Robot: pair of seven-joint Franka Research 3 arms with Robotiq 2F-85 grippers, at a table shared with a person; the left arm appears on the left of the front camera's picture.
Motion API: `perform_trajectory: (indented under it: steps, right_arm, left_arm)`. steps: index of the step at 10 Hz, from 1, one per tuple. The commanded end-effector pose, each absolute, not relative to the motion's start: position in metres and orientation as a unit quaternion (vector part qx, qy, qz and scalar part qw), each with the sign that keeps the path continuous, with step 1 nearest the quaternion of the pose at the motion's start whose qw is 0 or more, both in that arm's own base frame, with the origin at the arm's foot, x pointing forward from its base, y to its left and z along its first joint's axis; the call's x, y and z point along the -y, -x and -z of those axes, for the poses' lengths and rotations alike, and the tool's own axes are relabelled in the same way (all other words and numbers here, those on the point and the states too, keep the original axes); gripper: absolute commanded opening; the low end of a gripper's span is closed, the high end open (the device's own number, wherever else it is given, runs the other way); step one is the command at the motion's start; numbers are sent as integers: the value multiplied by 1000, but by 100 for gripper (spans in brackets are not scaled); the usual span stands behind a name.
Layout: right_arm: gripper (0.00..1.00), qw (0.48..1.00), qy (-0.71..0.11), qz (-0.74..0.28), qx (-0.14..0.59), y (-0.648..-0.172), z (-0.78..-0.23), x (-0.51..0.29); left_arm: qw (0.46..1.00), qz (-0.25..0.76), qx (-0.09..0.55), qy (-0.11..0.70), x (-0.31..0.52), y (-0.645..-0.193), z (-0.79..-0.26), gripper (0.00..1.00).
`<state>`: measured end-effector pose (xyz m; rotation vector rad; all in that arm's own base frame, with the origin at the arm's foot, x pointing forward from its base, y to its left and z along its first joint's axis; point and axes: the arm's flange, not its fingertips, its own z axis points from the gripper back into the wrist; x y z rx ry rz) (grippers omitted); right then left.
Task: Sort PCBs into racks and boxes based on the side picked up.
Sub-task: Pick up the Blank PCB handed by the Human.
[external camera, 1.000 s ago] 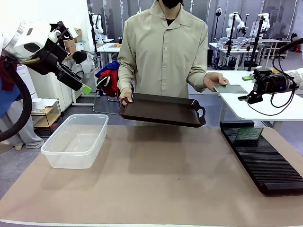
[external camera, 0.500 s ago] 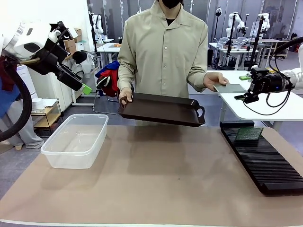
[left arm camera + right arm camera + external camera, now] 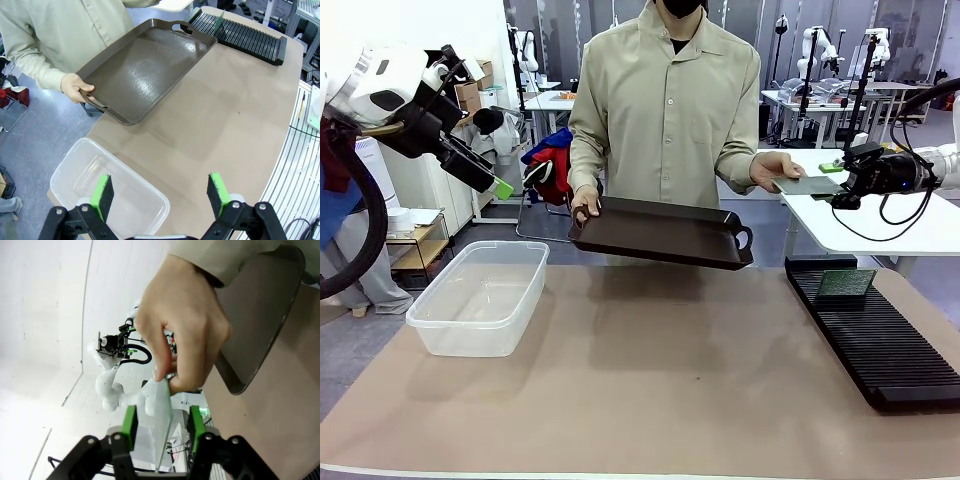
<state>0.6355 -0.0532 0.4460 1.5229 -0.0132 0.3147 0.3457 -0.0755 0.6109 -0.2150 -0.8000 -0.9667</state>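
white wall (image 3: 400, 20) at left, grey floor (image 3: 360, 340), white desks (image 3: 890, 225) behind, tan-covered table (image 3: 650, 380) in front

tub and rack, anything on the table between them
No, the mat between tub and rack is bare in the front view; a held tray hangs above its far edge.

A lab, shown by rows of white workbenches (image 3: 880, 228).

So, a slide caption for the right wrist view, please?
A person's hand offers a PCB between the right gripper's jaws.
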Motion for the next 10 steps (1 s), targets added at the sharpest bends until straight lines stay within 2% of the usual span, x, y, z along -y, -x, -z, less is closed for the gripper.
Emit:
perform_trajectory:
  steps: [1,2,3,10]
  right_arm:
    - [0,709,-692,-135,18,-634,-445,49]
    - [5,709,-693,-130,17,-634,-444,49]
    - [0,709,-694,-125,13,-633,-444,50]
    - [0,724,-683,-90,12,-632,-445,52]
  left_arm:
    - [805,451,371,104,73,-347,-610,100]
    - [805,451,371,104,73,-347,-610,100]
    - [805,451,371,104,73,-347,-610,100]
    - [805,451,371,104,73,-347,-610,100]
